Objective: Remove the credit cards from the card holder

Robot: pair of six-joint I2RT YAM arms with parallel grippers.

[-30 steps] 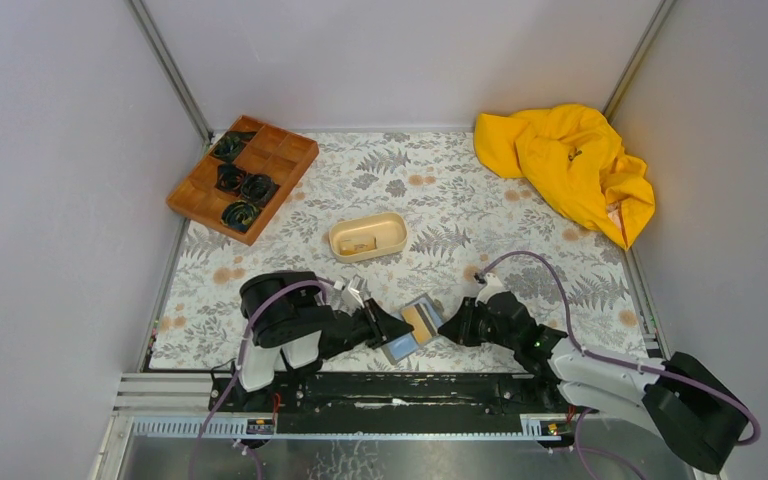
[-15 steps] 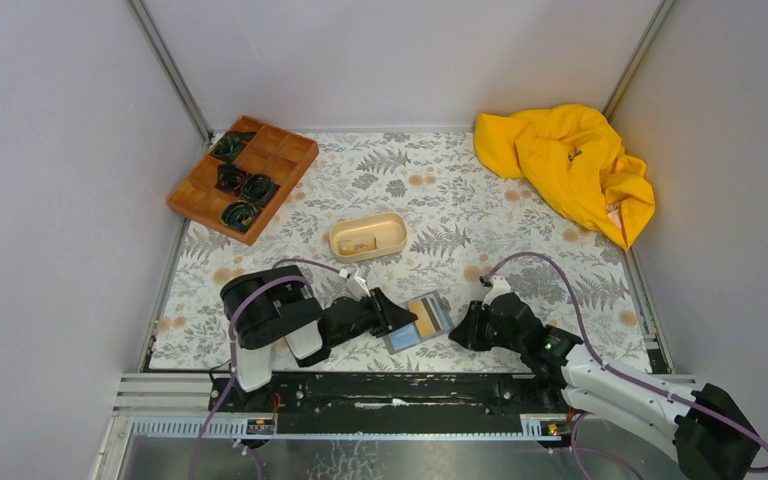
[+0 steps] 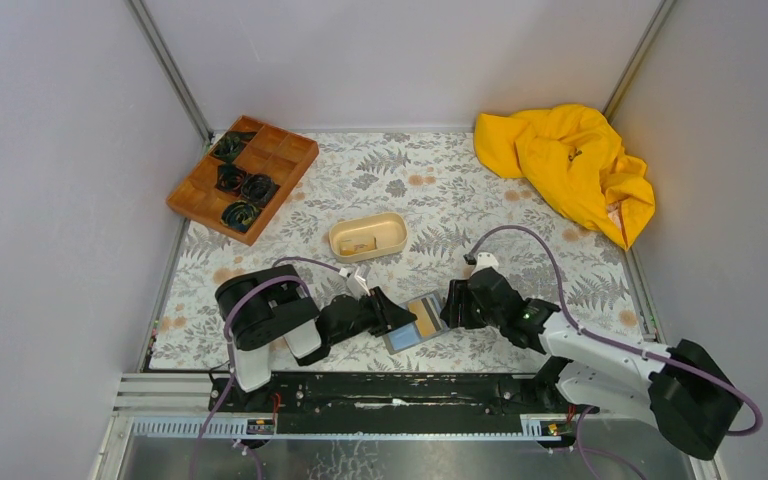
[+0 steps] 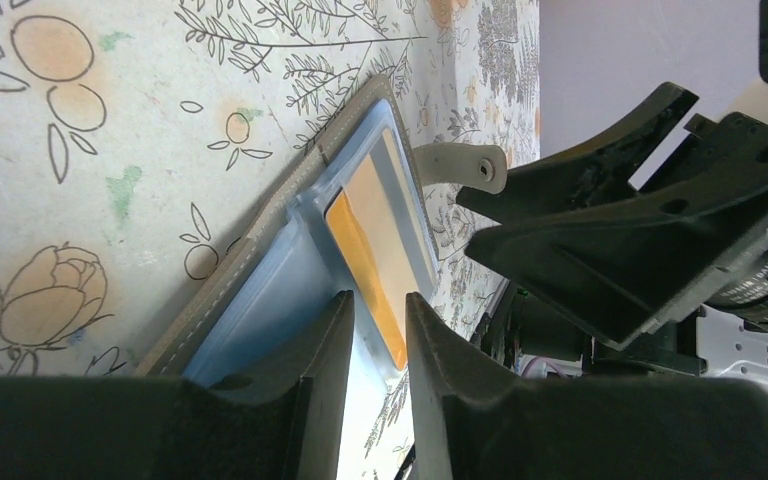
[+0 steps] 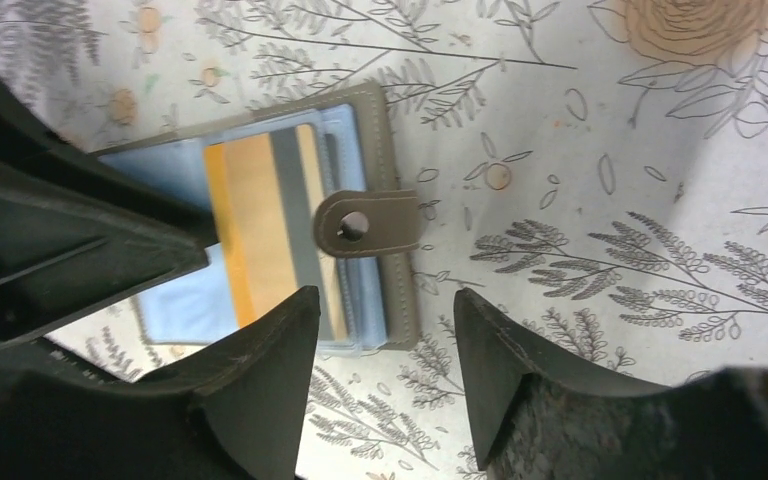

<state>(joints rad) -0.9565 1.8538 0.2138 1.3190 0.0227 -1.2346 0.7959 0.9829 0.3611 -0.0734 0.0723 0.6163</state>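
Observation:
The card holder (image 3: 402,338) lies open on the flowered cloth between my two grippers, pale blue inside with a grey-brown stitched rim (image 5: 372,130) and a snap strap (image 5: 365,223). A tan and orange credit card (image 5: 260,230) with a grey stripe sits in its right-hand pocket, also in the left wrist view (image 4: 375,240). My left gripper (image 3: 398,322) comes in from the left, jaws nearly together (image 4: 378,298) on the holder's blue left half. My right gripper (image 3: 450,308) stands open (image 5: 385,300) at the holder's right edge, beside the strap, holding nothing.
A beige oval tray (image 3: 400,232) stands behind the holder. A brown compartment tray (image 3: 305,150) with dark coils is at the back left, and a yellow cloth (image 3: 570,165) lies at the back right. Grey walls close in the sides.
My right gripper has opened wide and moved forward-left up to the holder's right edge. The left arm moved forward a little and the holder shifted with it.

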